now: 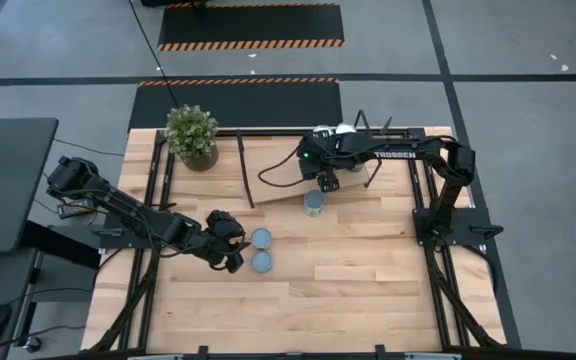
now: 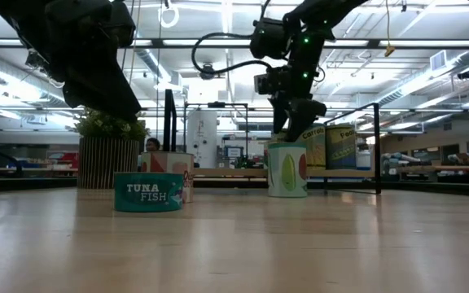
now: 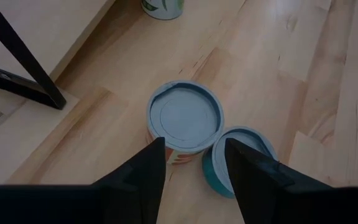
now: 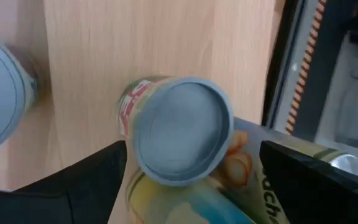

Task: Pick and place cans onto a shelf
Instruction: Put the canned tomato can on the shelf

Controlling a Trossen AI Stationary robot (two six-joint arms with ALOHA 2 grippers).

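Two cans with blue-grey tops stand on the table: an orange-labelled one (image 1: 261, 238) (image 3: 185, 118) and a teal "Tuna Fish" one (image 1: 264, 262) (image 3: 241, 155) (image 2: 147, 192). My left gripper (image 1: 233, 248) (image 3: 194, 165) hangs open above the table, just left of them. A green-and-white can (image 1: 314, 203) (image 2: 287, 169) stands by the shelf's near edge. My right gripper (image 1: 326, 182) (image 4: 191, 148) is open over the shelf (image 1: 268, 165), one finger on either side of a grey-topped can (image 4: 182, 130). A yellow-labelled can (image 4: 253, 180) stands right behind it. My right gripper's fingers stand wide apart around the grey-topped can, coming from above. One finger (image 4: 104, 168) is close to the can's side (image 4: 129, 112), and the other (image 4: 303, 168) is clear of it. I cannot tell whether the near finger touches it.
A potted plant (image 1: 191, 137) stands at the table's far left. The shelf's black wire legs (image 3: 23, 68) run beside the left gripper's cans. Two more labelled cans (image 2: 328, 146) stand on the shelf. Bare tabletop lies toward the near edge (image 1: 368, 300).
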